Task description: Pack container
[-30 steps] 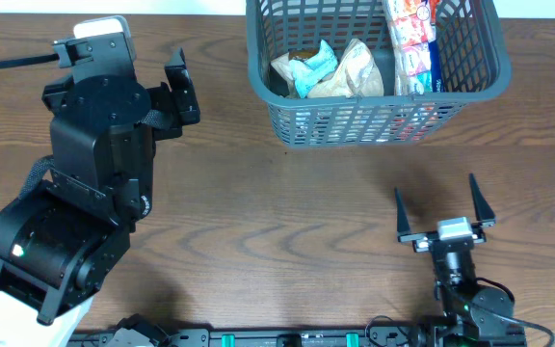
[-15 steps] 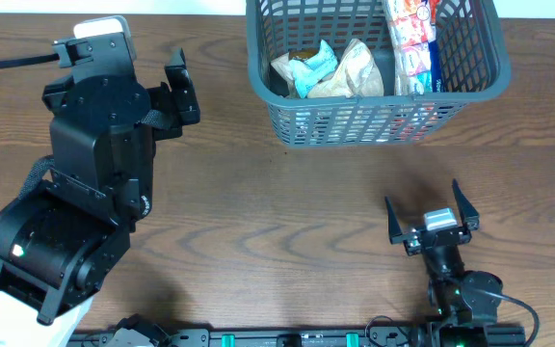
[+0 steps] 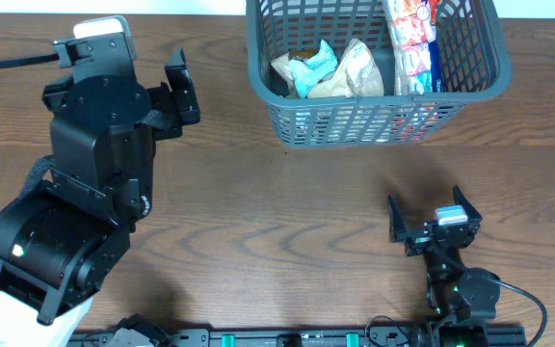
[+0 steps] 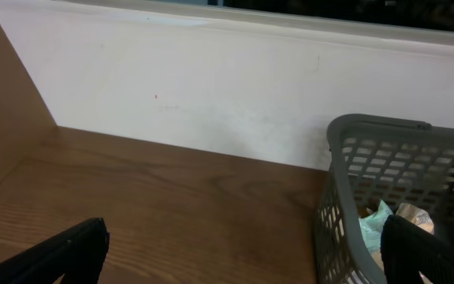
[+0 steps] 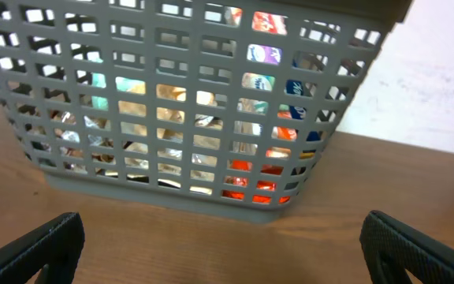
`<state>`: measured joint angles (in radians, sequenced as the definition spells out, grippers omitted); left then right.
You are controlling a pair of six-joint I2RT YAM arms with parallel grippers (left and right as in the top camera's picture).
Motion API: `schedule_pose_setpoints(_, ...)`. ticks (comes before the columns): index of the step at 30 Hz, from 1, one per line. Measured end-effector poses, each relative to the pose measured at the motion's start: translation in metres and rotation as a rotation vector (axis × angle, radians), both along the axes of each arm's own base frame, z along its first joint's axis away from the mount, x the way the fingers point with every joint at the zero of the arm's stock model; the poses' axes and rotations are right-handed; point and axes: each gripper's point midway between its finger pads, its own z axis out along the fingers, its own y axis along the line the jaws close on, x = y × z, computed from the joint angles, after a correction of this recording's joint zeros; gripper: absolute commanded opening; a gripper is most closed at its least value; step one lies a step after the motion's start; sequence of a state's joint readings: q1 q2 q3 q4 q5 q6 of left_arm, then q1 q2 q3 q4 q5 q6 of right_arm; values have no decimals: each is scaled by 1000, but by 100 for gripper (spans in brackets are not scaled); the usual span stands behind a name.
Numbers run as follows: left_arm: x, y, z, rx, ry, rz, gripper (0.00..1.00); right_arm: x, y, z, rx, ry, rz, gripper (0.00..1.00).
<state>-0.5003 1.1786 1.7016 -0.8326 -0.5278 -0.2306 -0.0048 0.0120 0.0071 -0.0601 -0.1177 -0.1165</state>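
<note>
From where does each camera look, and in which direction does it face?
Overhead: above the table, looking straight down; shows the left gripper and right gripper, both open.
Left wrist: high over the table, facing the white wall and one end of the container; its two fingers show.
Right wrist: low, facing the container's mesh side; its fingers show.
Shared: all three see the container.

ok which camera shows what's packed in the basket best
Overhead: it looks straight down into the container, showing a blue packet, a tan packet and red-and-white packets inside. The right wrist view sees them only through the lattice side; the left wrist view catches just one corner.
</note>
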Motion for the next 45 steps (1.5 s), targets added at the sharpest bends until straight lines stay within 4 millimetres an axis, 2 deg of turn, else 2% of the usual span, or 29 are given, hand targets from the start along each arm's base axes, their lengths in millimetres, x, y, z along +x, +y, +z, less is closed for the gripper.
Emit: schedule_pose_setpoints(45,0,0,-1,3,6,0,99,0,-4,-1,16,4,-26,99)
